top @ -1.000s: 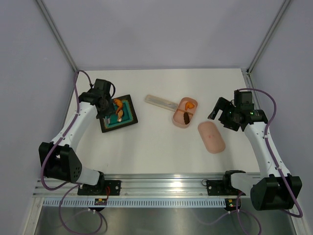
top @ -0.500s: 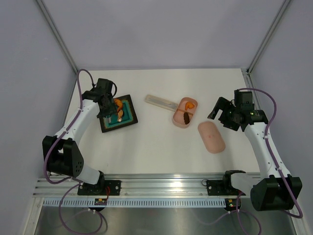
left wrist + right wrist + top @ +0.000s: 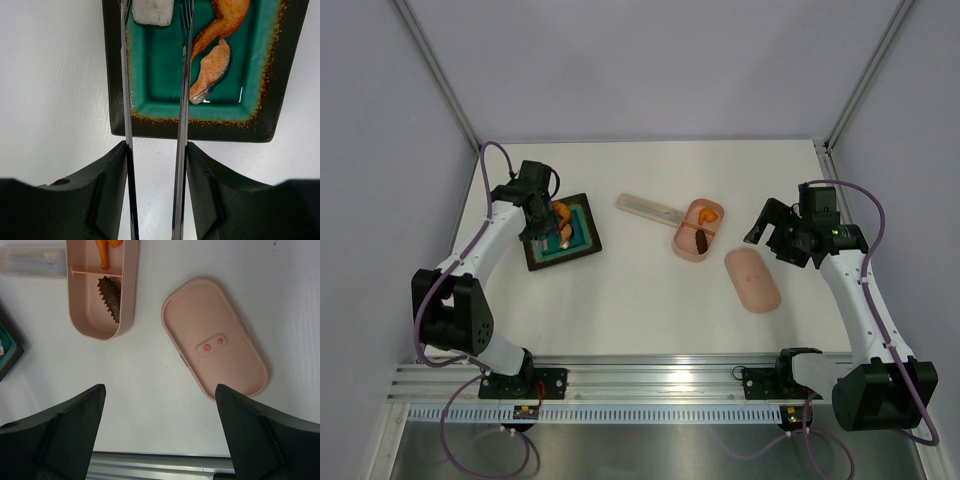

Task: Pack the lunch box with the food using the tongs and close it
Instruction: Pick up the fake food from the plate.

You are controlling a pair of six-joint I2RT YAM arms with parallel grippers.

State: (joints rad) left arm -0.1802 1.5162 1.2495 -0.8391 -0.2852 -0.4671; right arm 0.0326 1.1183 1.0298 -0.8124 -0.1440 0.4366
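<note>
Your left gripper (image 3: 155, 155) is clenched on the long, slim silvery metal tongs (image 3: 182, 125). Its black fingers (image 3: 112, 170) press the two thin arms from either side, and the tips stand apart over the dark rectangular tray with a glossy teal centre (image 3: 200, 131). On that tray lie two shiny orange food pieces (image 3: 212, 70), one curved and one flatter, and a pale grey block (image 3: 152, 10) at the far edge. One tong tip sits just beside the curved orange piece; the other is alongside the grey block.

Your right gripper (image 3: 160, 390) hangs with its jaws spread wide and nothing between them, above the white table (image 3: 150, 390).

The salmon-pink oval plastic lunch box (image 3: 82, 310) stands uncovered near mid-table. A thin divider splits it: an orange piece (image 3: 102, 252) lies in the far compartment and a dark brown ridged piece (image 3: 111, 300) in the near one. Its matching smooth oval lid (image 3: 225, 365), marked with two red-pink spots, lies flat just beside it. A slim pale translucent rectangular case (image 3: 32, 262) rests by the box's left side.
</note>
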